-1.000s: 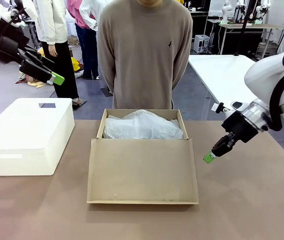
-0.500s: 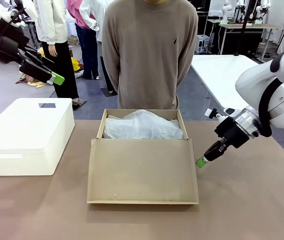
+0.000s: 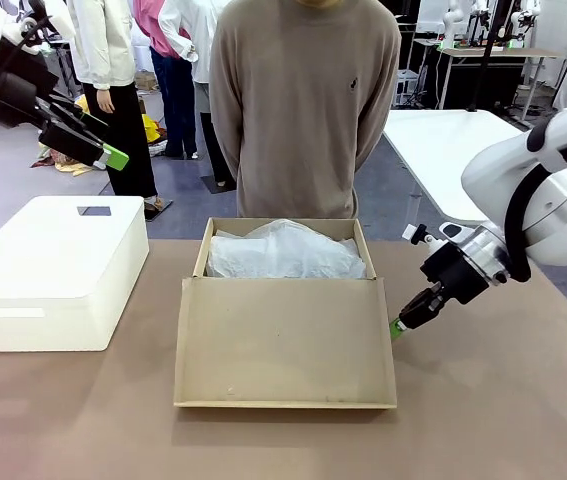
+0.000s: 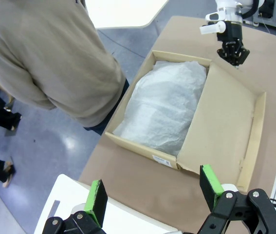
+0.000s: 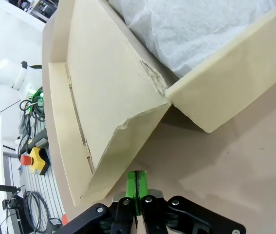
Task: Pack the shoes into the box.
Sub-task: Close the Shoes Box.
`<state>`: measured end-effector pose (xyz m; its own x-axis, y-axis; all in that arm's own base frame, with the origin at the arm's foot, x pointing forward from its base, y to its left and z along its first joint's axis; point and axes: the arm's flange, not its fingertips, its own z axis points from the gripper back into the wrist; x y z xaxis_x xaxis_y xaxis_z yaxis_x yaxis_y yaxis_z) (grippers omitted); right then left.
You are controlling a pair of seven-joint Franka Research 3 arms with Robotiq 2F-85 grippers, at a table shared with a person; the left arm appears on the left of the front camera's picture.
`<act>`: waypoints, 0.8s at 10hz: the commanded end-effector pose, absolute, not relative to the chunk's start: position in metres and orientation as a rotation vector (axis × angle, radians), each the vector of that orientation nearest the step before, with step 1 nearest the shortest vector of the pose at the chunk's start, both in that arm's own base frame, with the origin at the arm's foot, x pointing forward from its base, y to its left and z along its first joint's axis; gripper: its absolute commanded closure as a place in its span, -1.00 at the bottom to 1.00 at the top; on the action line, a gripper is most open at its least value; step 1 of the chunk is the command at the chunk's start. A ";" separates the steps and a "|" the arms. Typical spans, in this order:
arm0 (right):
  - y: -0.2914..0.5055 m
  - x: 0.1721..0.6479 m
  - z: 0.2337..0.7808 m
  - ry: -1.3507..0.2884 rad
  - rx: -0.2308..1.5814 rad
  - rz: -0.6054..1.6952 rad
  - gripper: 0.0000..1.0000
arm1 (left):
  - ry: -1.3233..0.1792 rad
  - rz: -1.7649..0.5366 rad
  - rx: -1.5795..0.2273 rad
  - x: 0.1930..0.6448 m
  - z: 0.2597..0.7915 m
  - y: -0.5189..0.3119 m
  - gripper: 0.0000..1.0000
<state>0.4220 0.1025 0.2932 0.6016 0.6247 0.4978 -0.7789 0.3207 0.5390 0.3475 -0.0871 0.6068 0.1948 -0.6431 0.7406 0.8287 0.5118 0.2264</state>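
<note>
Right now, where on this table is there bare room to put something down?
Widest bare table is at the robot's right, past the right gripper. A strip runs between the flap lid and the near edge. The gap between the white bin and the box is narrow; the right gripper crowds the flap's right edge.

Box (image 3: 283,340) tan-brown; tissue paper (image 3: 283,255) white; bin (image 3: 53,270) white; right claw (image 3: 396,327) black and green.

Quick count: one cardboard box (image 3: 283,345), one wad of tissue paper (image 3: 285,252) inside it, and one white bin (image 3: 53,270), all sitting on one counter (image 3: 483,400). Two white arms, so two end effectors: left end effector (image 4: 154,191) and right end effector (image 3: 396,328). One person (image 3: 303,110) standing across from the robot.
</note>
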 end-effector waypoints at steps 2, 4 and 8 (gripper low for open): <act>0.109 0.417 0.285 -0.237 0.869 0.943 1.00 | -0.904 -1.060 -0.259 0.349 0.606 -0.086 -1.00; 0.114 0.411 0.286 -0.227 0.904 0.960 1.00 | -0.904 -1.060 -0.259 0.349 0.606 -0.086 -1.00; 0.115 0.405 0.288 -0.268 1.016 0.949 1.00 | -0.904 -1.060 -0.259 0.349 0.606 -0.086 -1.00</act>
